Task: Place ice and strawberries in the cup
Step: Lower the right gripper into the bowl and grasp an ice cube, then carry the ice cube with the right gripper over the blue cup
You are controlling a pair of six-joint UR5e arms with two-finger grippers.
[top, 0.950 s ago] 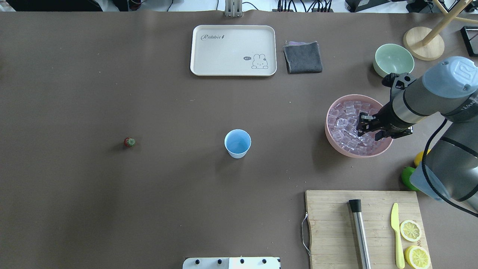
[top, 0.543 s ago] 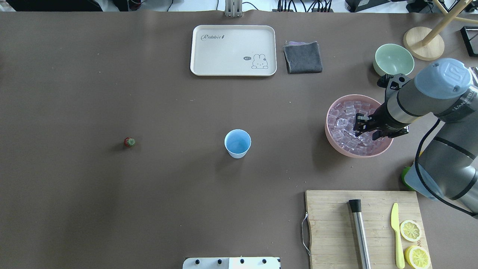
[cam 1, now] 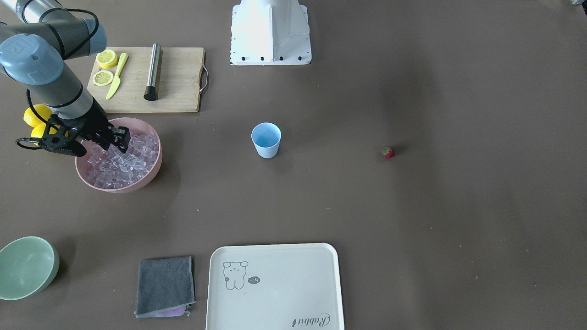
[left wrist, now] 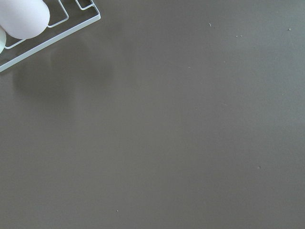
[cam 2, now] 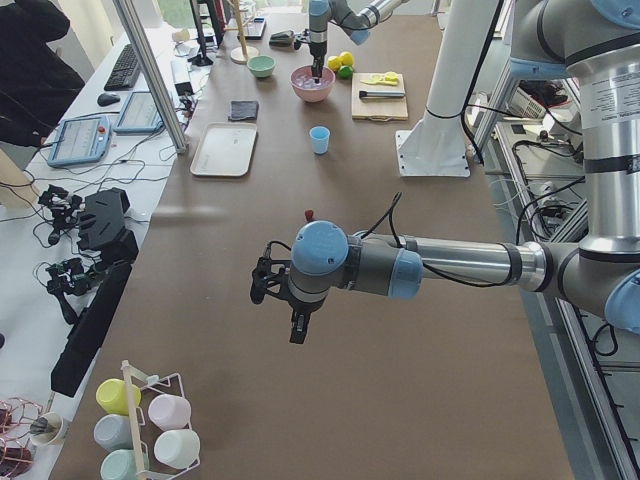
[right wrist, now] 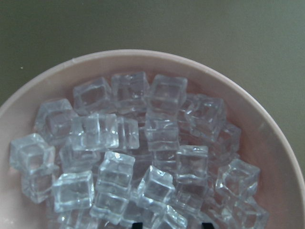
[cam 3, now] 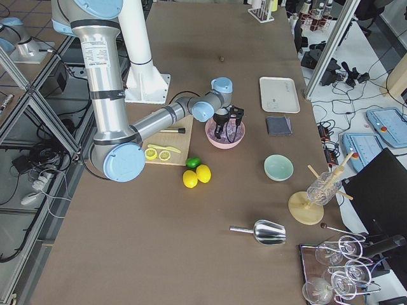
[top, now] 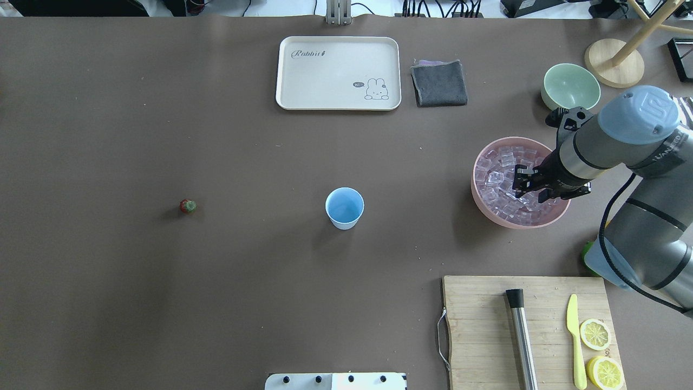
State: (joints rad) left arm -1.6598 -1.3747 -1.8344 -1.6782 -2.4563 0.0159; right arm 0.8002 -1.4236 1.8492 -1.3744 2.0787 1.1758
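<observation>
The light blue cup (top: 344,208) stands upright and empty at the table's middle, also in the front view (cam 1: 266,140). The tiny red strawberry (top: 188,206) lies alone far to its left. Clear ice cubes (top: 501,181) fill the pink bowl (top: 476,197). My right gripper (top: 520,183) is open and points down into the bowl, just above the ice (right wrist: 162,129); its two dark fingertips (right wrist: 138,225) show apart at the right wrist view's bottom edge, nothing between them. My left gripper (cam 2: 290,322) hangs over bare table far from the cup; I cannot tell whether it is open.
A cutting board (top: 482,325) with a metal muddler (top: 521,336), yellow knife and lemon halves lies near the bowl. A pale green bowl (top: 571,86), grey cloth (top: 438,82) and white tray (top: 338,73) sit at the back. Lemons and a lime (cam 3: 197,173) lie beside my right arm.
My right gripper has shifted slightly left and lowered toward the ice in the pink bowl. The cup and strawberry have not moved.
</observation>
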